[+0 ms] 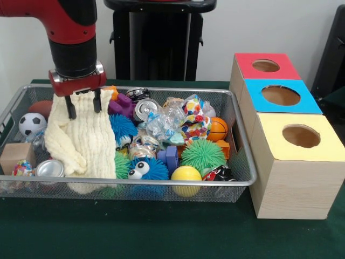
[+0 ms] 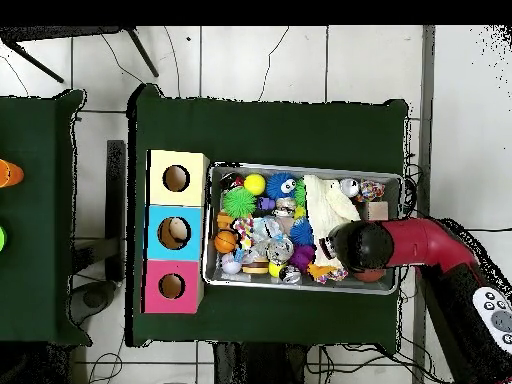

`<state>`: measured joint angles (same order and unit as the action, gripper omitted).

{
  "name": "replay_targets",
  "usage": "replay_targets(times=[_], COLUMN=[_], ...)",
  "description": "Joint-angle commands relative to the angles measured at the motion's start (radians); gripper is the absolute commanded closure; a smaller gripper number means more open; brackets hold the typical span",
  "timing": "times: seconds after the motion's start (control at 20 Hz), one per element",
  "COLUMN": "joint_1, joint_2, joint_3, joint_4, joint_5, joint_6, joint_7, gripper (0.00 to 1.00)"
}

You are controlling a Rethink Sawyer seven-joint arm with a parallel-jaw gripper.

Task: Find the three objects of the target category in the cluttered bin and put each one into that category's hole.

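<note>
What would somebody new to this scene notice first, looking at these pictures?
Probably the red arm's end effector, open and poised over a pale yellow cloth draped across the left part of the wire bin in the front view. Next, the jumble of colourful toys filling the rest of the bin. Beside the bin stand three wooden boxes with round holes, topped red, blue and yellow.

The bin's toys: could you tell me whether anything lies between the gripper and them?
Yes. A cream cloth is draped over the left part of the bin directly under the open gripper, covering whatever lies beneath it.
</note>
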<state>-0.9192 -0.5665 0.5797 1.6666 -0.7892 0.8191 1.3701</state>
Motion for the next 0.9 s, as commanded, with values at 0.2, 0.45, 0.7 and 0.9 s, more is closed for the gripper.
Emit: replay_targets(times=[0.2, 0.45, 0.7, 0.9], joint_1=[-0.007, -0.008, -0.006, -0.005], joint_2=[0.088, 0.129, 0.131, 0.134], joint_3=[0.068, 0.068, 0.063, 0.058], joint_4=[0.0, 0.005, 0.016, 0.02], joint_5=[-0.066, -0.079, -0.085, -0.097], joint_6=[-0.081, -0.132, -0.148, -0.161], joint_7=[-0.216, -0.189, -0.184, -0.188], gripper=[0.0, 0.0, 0.0, 0.0])
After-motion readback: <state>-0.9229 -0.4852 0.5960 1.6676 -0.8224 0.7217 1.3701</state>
